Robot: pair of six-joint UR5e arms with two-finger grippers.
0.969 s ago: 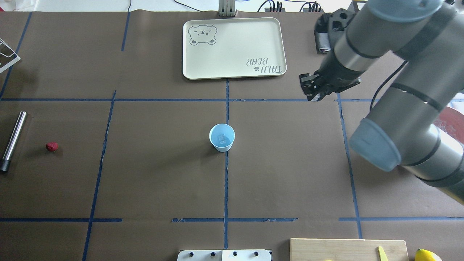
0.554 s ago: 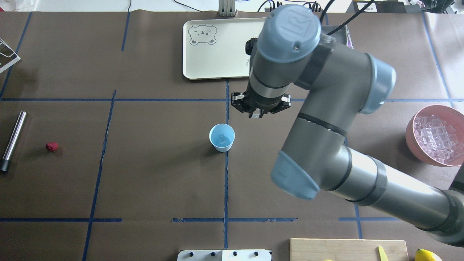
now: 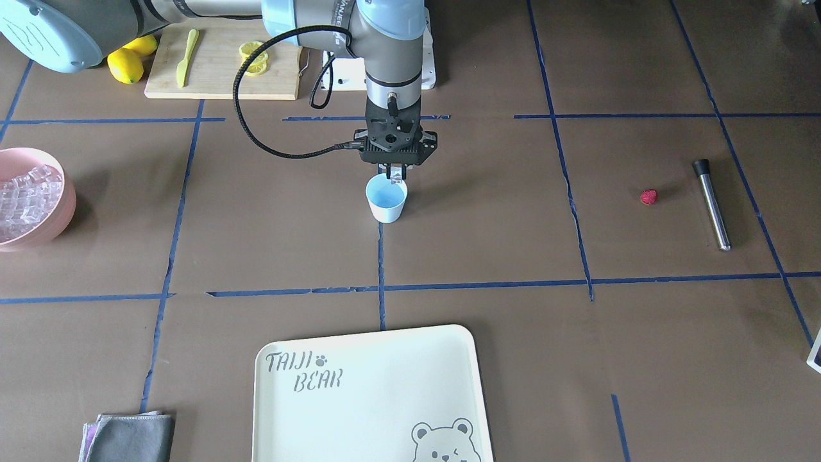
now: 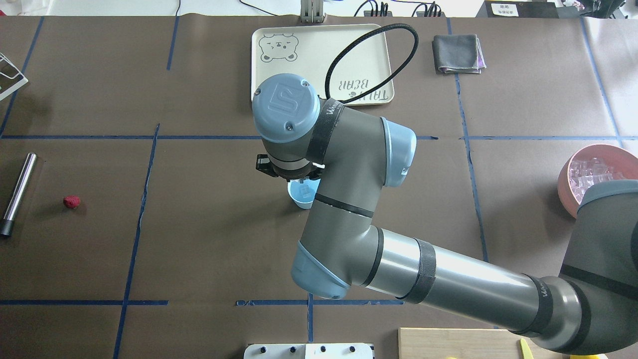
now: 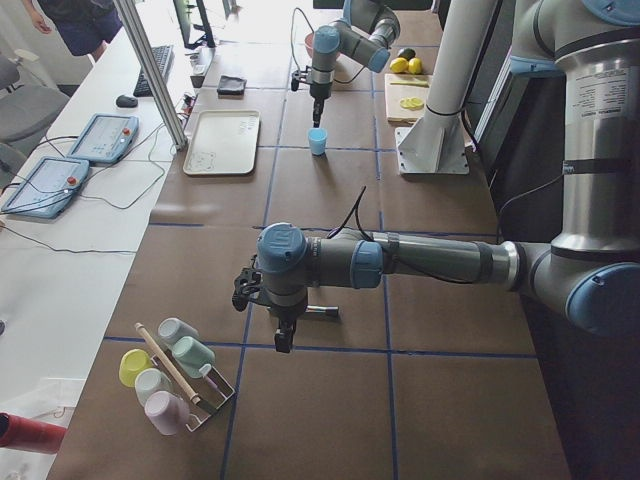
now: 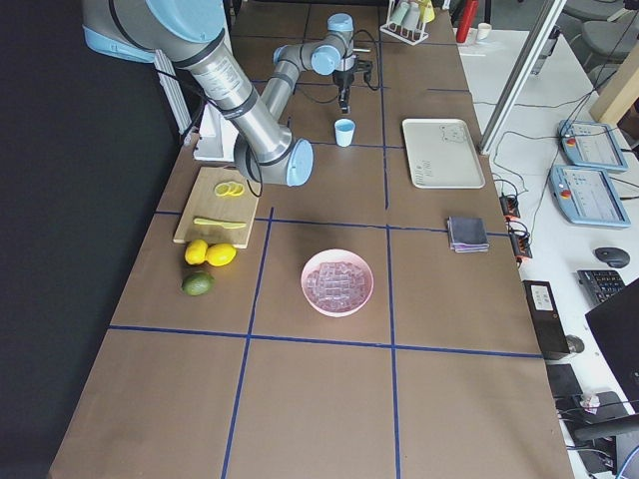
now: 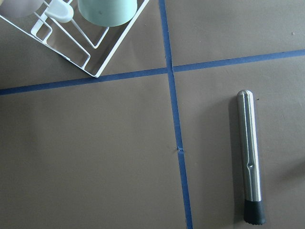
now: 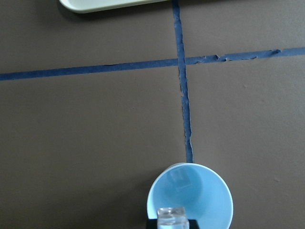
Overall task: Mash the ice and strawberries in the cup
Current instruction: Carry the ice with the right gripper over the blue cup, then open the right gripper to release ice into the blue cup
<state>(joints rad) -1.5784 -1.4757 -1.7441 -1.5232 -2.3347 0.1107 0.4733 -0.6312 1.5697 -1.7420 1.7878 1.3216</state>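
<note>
Right wrist-mounted: right gripper (image 3: 396, 171) clamped on 1 ice cube (image 8: 171, 215) above cup (image 8: 215, 192).

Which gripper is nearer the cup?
Right. The right gripper hangs just above the cup, holding an ice cube over it; the left gripper is far off at the table's left end, near the metal muddler.

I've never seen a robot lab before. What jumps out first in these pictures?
The robot's right tool hangs right over the small blue cup at the middle of the table, pinching a clear ice cube. Next come the pink bowl heaped with ice at one end, and a lone red raspberry beside a steel rod at the other.
</note>
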